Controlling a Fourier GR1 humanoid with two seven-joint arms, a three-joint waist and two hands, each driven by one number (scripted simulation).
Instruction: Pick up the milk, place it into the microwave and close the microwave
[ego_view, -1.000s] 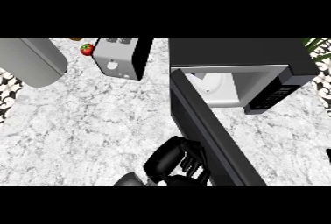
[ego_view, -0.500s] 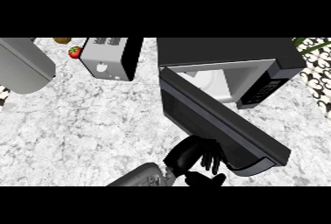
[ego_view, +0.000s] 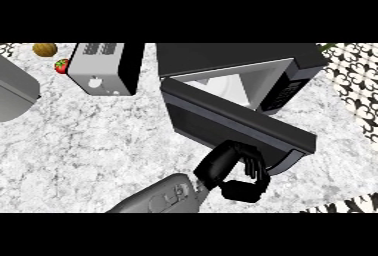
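Left hand (ego_view: 235, 170), fingers curled but holding nothing, is pushing on the microwave door (ego_view: 229, 125), which swings across the microwave (ego_view: 244, 65) just beyond; milk's hidden, can't tell if it's inside.

Above the matt black hand (ego_view: 235, 170), the microwave (ego_view: 244, 85) door looks dark, smooth plastic with a grey edge; beneath the hand, the counter (ego_view: 81, 145) is polished white-grey marble, faintly glossy
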